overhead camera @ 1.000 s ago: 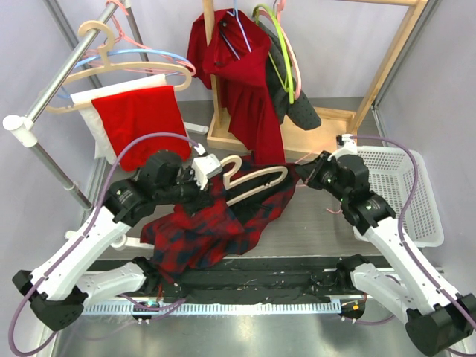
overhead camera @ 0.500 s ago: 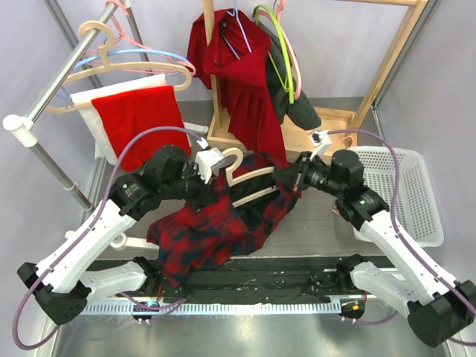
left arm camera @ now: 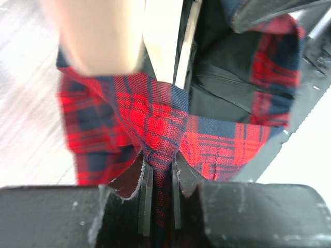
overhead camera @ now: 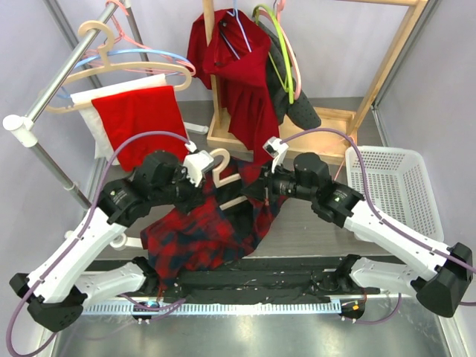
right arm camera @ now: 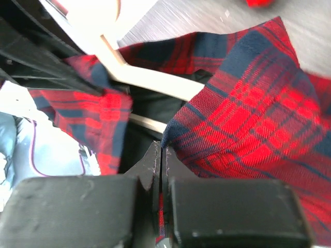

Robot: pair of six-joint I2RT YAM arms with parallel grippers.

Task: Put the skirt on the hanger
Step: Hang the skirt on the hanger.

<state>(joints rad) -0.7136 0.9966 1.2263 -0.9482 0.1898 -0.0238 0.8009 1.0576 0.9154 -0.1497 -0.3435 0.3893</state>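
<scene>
Your left gripper (left arm camera: 160, 173) is pinched onto a fold of the skirt (left arm camera: 150, 113), with cloth bunched between its jaws; your right gripper (right arm camera: 161, 155) is clamped tight on another edge of it. The two meet over the middle of the table (overhead camera: 320, 230); the skirt hangs between them and trails toward the near edge. One cream hanger (right arm camera: 150, 82) sits inside the skirt, hook up beside the left gripper.

Count one plaid skirt and one hanger in it. Further out, one white basket (overhead camera: 405, 197) lies right. One wooden rack (overhead camera: 392, 63) behind carries a red dress (overhead camera: 245, 97) and a dark garment (overhead camera: 294, 104). One rail (overhead camera: 65, 71) left holds several hangers (overhead camera: 111, 63), a red cloth (overhead camera: 141, 119) and a white cloth (overhead camera: 93, 126). The table is grey with a wood grain; the walls (overhead camera: 446, 74) are pale.
</scene>
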